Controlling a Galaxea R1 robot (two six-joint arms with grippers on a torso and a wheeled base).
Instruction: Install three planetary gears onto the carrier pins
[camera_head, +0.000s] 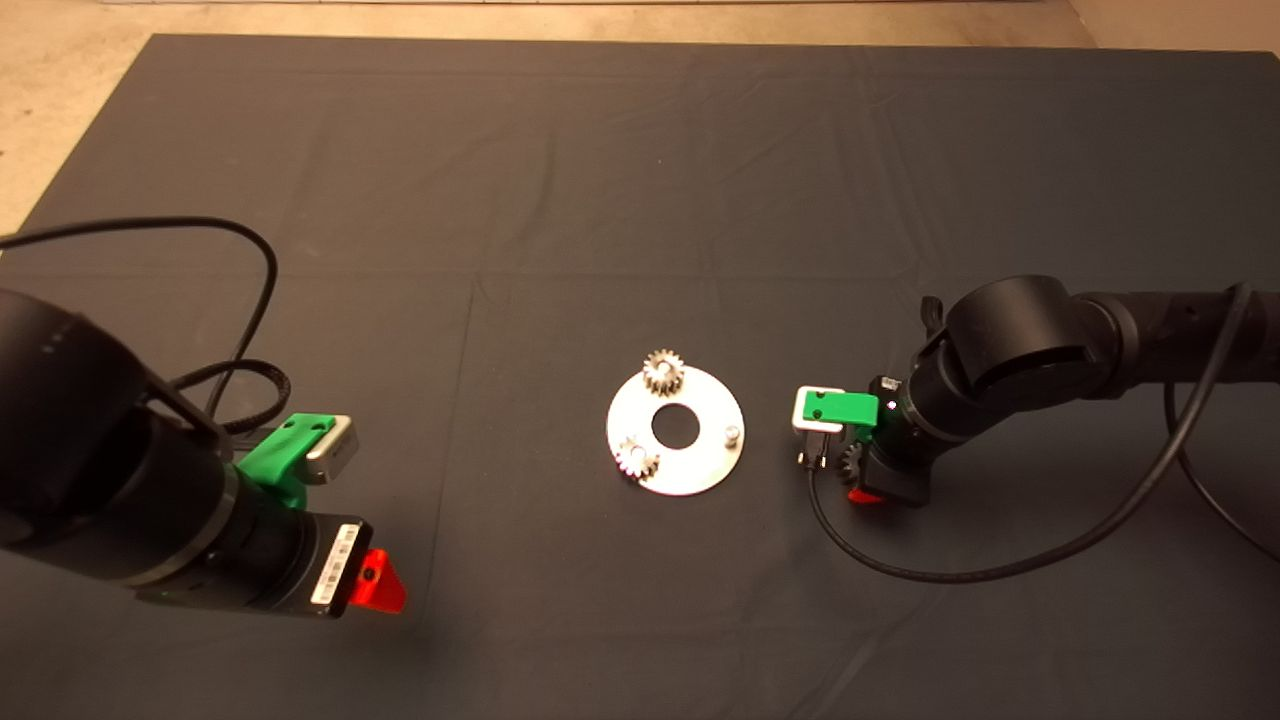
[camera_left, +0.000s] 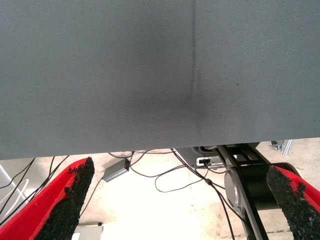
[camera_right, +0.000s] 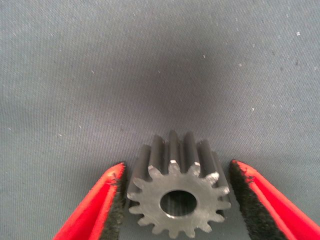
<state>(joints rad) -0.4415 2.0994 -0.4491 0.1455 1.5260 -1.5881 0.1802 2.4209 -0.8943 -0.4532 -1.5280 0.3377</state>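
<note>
Silvery-grey, the third small toothed metal gear (camera_right: 177, 197) sits between the right gripper (camera_right: 176, 200)'s narrowed red fingers, just right of the shiny round disc (camera_head: 700, 475), whose one bare pin (camera_head: 731, 434) faces that gripper.

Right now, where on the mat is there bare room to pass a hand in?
The mat's far half beyond the disc is bare, as is the strip between the disc and the left gripper. It is crowded between the disc and the right gripper, which straddles the third gear.
</note>
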